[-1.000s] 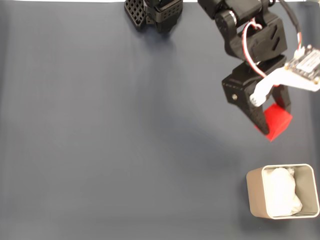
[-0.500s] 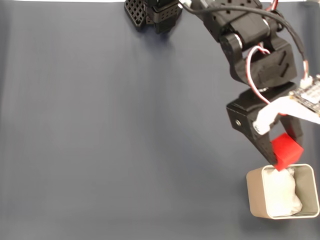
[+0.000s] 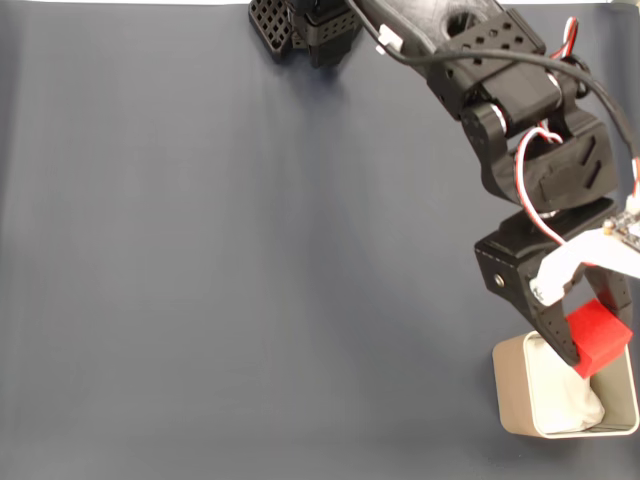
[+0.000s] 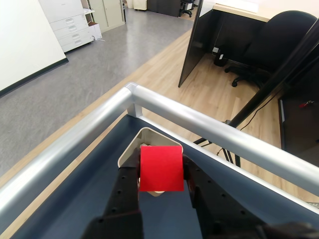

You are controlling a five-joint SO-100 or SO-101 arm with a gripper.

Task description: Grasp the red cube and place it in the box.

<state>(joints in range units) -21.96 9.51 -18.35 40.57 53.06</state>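
In the fixed view my gripper (image 3: 592, 345) is shut on the red cube (image 3: 599, 337) and holds it in the air over the top edge of the beige box (image 3: 512, 390) at the lower right. White wadding (image 3: 560, 395) shows inside the box. In the wrist view the red cube (image 4: 161, 168) sits clamped between my two black fingers (image 4: 127, 184), and the box (image 4: 130, 151) lies just beyond it, mostly hidden behind the cube.
The dark blue table mat (image 3: 250, 260) spreads wide to the left of the box. The arm's black base (image 3: 305, 25) stands at the top edge. In the wrist view a silver table rail (image 4: 209, 127) runs just behind the box, with office floor beyond.
My gripper has carried the red cube down the fixed view, from above the mat to over the box's top edge. The arm has stretched out further.
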